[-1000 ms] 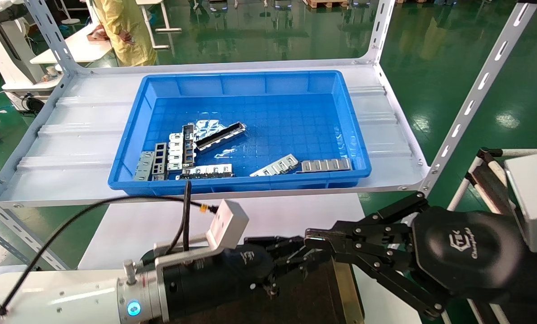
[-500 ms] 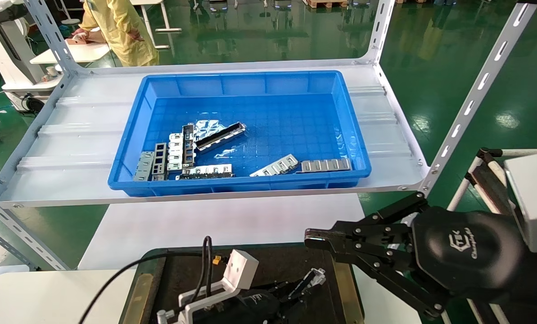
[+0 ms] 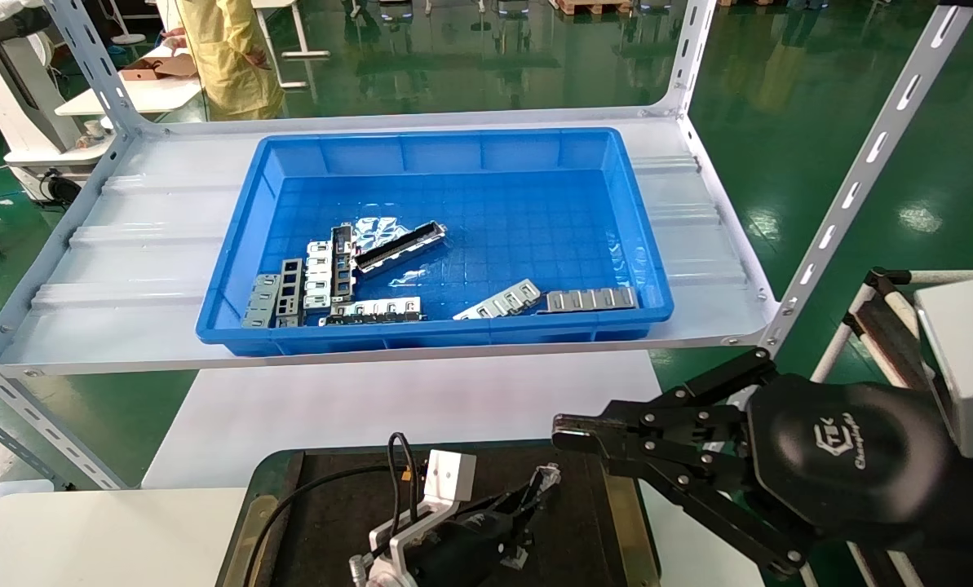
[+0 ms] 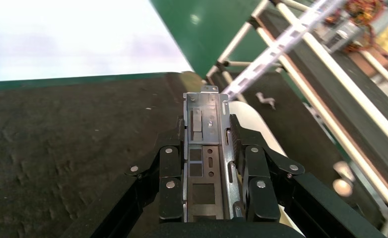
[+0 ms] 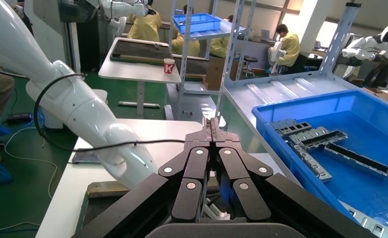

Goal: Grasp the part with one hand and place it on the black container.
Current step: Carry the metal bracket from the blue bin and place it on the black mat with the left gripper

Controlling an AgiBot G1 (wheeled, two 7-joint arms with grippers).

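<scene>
My left gripper [image 3: 527,501] is shut on the part [image 4: 206,148], a narrow grey metal strip with raised edges and rectangular cutouts, held lengthwise between the fingers [image 4: 254,171]. Its tip [image 3: 548,474] sticks out just above the black container [image 3: 323,505], the flat dark tray with brass edge strips at the bottom centre; whether it touches is unclear. In the left wrist view the tray's dark surface [image 4: 73,134] lies under the gripper. My right gripper [image 3: 572,430] is shut and empty, hovering over the tray's right edge; its closed tips show in the right wrist view [image 5: 211,125].
A deep blue bin [image 3: 437,155] with several loose metal strips [image 3: 331,281] stands on the grey shelf [image 3: 127,269] behind. A white table [image 3: 372,399] lies between shelf and tray. A slotted shelf post [image 3: 853,187] rises at the right.
My left arm has drawn back and down toward the bottom edge, carrying the part low over the black tray. The right arm has not moved.
</scene>
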